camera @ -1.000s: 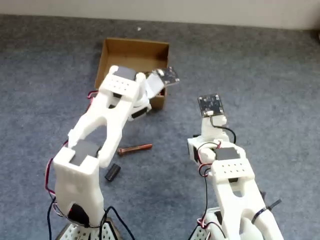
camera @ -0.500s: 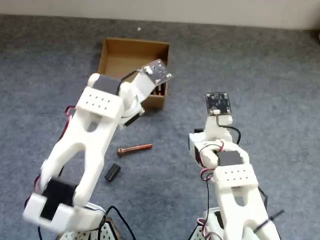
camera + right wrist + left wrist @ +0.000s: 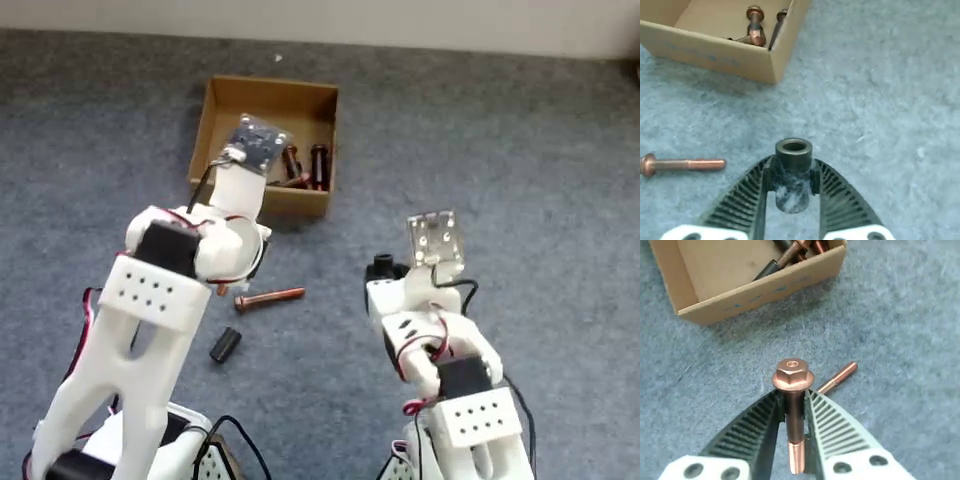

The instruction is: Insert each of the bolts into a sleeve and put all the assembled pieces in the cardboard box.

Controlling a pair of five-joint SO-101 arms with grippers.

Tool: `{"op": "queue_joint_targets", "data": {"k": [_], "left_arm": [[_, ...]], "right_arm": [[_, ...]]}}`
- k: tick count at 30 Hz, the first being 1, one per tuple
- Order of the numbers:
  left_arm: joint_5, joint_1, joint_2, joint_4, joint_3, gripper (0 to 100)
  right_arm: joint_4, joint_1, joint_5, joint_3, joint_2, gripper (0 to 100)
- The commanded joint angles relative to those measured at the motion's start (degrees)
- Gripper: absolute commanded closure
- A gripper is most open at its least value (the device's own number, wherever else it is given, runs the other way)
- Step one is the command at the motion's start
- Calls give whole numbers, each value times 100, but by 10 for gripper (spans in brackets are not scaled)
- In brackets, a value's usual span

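While the left gripper (image 3: pixel 793 396) pinches a bolt (image 3: pixel 794 422) by its shank, head outward along the jaws, the right gripper (image 3: pixel 793 162) clamps a sleeve (image 3: pixel 792 182), bore open outward, well apart. A loose bolt (image 3: pixel 270 297) and spare sleeve (image 3: pixel 225 344) lie on the carpet nearer the left arm, short of the cardboard box (image 3: pixel 300 203).

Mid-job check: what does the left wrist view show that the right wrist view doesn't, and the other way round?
Left wrist view: the left claw shut on a copper bolt, gripped by the shank below its hex head.

Right wrist view: the right claw shut on a black sleeve, with the sleeve's open bore showing.

Both: the cardboard box with assembled pieces inside, and a loose bolt lying on the grey carpet outside the box.
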Motion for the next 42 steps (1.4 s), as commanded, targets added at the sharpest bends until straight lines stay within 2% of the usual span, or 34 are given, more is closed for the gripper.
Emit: {"op": "queue_joint_targets", "data": {"k": [1,9,14,20,23,27,31,35,39,42], "left_arm": [[448,84,-470,-132,-31,995],[1046,110,-1332,-176,136,995],[1169,110,-1982,-853,989,995],[1196,110,-3055,-1776,2035,995],[1284,110,-3670,-2075,2360,995],[2154,110,-4400,-2127,2501,995],[2462,119,-4892,-2127,2607,995],[2549,620,-5253,-2110,2756,995],[2655,1182,-5596,-2127,2985,995],[2620,1226,-5798,-2136,2993,995]], "right_arm": [[13,-277,-255,110,-593,993],[22,-426,-273,620,-1851,993],[13,-444,-264,1086,-2598,993],[-57,-1042,-255,1560,-3240,993],[-514,-1253,-255,1719,-3187,993],[-1165,-1543,-255,2062,-3204,993],[-1833,-2070,97,2422,-3204,993],[-2079,-2554,642,2615,-3204,993],[-2062,-2897,695,2633,-3169,993],[-2044,-2941,695,2633,-3178,993]]}}
